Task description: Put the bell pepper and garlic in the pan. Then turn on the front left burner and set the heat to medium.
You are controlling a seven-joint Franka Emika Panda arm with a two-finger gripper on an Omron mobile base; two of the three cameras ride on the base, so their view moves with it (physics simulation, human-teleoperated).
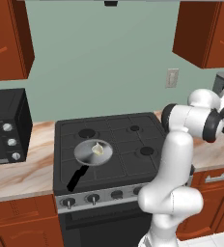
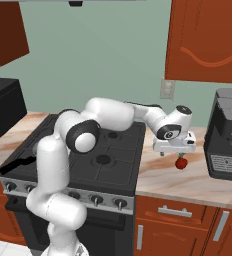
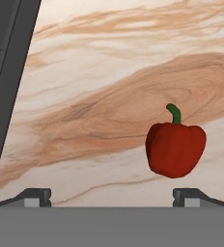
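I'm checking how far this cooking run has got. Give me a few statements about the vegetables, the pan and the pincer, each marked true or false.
1. The garlic already lies in the pan. True.
2. The bell pepper is in the pan too. False: it sits on the marble counter, right of the stove.
3. The pincer is shut on the bell pepper. False: its fingers stand open above the pepper, holding nothing.
4. The pan sits on the front left burner with its black handle toward the knobs. True.
5. In the hand view the pepper lies off to the right rather than centred between the fingertips. True.
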